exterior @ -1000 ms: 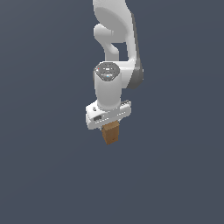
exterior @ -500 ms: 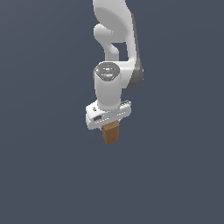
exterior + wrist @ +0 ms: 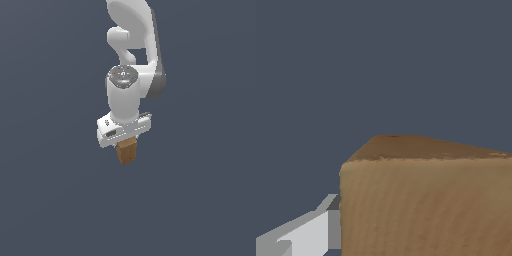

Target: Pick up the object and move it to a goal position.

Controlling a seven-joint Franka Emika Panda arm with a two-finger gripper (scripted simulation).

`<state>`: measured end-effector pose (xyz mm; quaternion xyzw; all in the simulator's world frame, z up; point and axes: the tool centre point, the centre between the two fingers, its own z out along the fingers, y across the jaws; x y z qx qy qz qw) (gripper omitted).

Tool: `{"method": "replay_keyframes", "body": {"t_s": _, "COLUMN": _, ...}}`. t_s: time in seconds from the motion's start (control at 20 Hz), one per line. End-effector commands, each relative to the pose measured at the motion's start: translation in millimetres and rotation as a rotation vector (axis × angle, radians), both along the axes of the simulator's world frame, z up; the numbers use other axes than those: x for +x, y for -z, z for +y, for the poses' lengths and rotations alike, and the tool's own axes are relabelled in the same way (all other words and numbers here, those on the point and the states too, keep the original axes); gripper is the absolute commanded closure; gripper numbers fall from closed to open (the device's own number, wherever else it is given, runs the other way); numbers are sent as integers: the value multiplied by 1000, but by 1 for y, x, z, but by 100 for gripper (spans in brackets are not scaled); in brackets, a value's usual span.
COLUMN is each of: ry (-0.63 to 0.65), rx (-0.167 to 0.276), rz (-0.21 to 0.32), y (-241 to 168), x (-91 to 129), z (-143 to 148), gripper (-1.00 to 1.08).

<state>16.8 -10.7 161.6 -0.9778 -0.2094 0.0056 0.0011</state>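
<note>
A plain, flat, dark slate-blue surface [image 3: 50, 190] fills both views edge to edge. It is uniform in tone, unmarked, and without any visible seam, border or other thing upon it.

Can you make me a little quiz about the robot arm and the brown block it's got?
1. True or false: the brown block is lying apart from the gripper.
2. In the exterior view, which is wider? A) the block B) the white gripper body C) they match
3. Fill in: the block's surface looks like ____.

Key:
1. False. It sticks out right below the gripper, and the wrist view shows a grey finger against its side.
2. B.
3. Wood.
</note>
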Motion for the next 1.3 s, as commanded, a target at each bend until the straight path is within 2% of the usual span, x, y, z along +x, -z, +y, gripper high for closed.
{"method": "replay_keyframes", "body": {"t_s": 0.0, "ry": 0, "rx": 0, "rz": -11, "y": -19, "x": 8, "z": 1, "gripper": 108}}
{"method": "replay_keyframes", "body": {"t_s": 0.75, "ry": 0, "rx": 0, "rz": -11, "y": -133, "x": 52, "z": 6, "gripper": 108}}
{"method": "replay_keyframes", "body": {"t_s": 1.25, "ry": 0, "rx": 0, "rz": -11, "y": -191, "x": 76, "z": 9, "gripper": 108}}
